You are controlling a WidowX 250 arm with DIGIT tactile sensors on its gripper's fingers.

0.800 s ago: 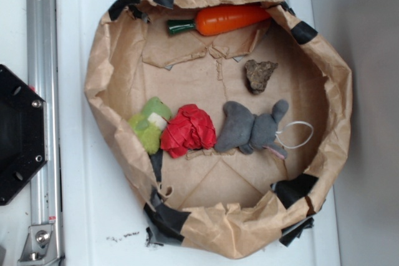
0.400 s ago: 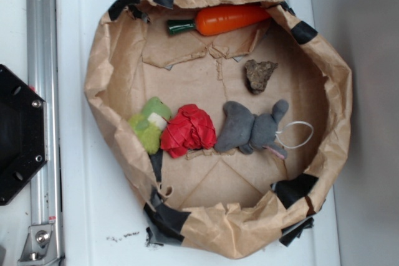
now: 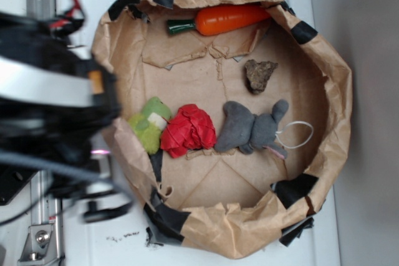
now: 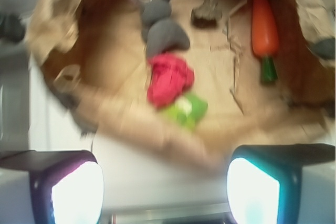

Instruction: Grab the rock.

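The rock (image 3: pixel 260 74) is a small jagged brown-grey stone lying on the floor of the brown paper basin (image 3: pixel 338 98), at the right and behind the grey plush mouse (image 3: pixel 252 129). In the wrist view the rock (image 4: pixel 206 13) shows far off at the top, to the right of the mouse (image 4: pixel 160 24). My arm (image 3: pixel 56 110) is a dark blur over the basin's left rim, well to the left of the rock. My gripper (image 4: pixel 165 182) is open, its two fingers wide apart over the white surface outside the basin, with nothing between them.
An orange carrot (image 3: pixel 230 19) lies at the back of the basin. A red wrinkled ball (image 3: pixel 189 130) and a green plush (image 3: pixel 150 124) sit left of the mouse. Black tape patches (image 3: pixel 168 219) mark the crumpled rim. A metal rail (image 3: pixel 42 228) runs along the left.
My arm has swept into the exterior view from the left and now covers the basin's left rim. Everything inside the basin lies where it was.
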